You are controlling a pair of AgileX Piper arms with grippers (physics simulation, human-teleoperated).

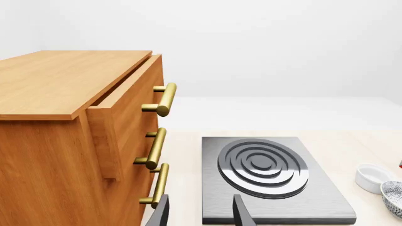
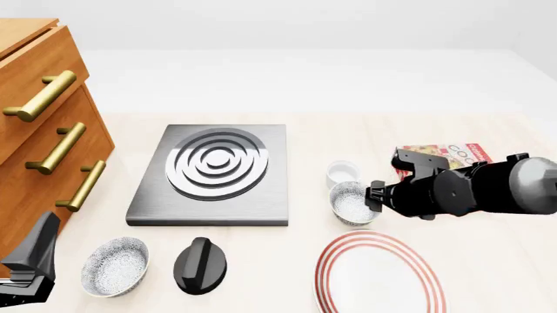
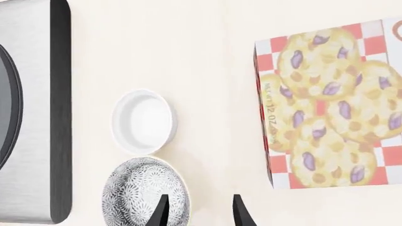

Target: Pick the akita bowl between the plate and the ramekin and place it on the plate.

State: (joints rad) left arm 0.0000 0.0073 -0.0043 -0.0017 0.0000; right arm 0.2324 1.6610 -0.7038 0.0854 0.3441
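Front view: plate (image 2: 380, 274) cut by the bottom edge, near rim out of frame. Right arm covers the near part of the cookie box (image 2: 445, 155); its fingers cannot be made out against the dark arm body. Left gripper (image 2: 30, 264) cut at the lower-left corner. Dresser (image 2: 44, 130) cut by the left edge.

Left wrist view: akita bowl (image 1: 393, 197) cut at the edge, only a sliver shows.

Right wrist view: akita bowl's lower part cut off; stove plate (image 3: 28, 108) and cookie box run out of frame. Box print small, but "12 OZ" can be read.
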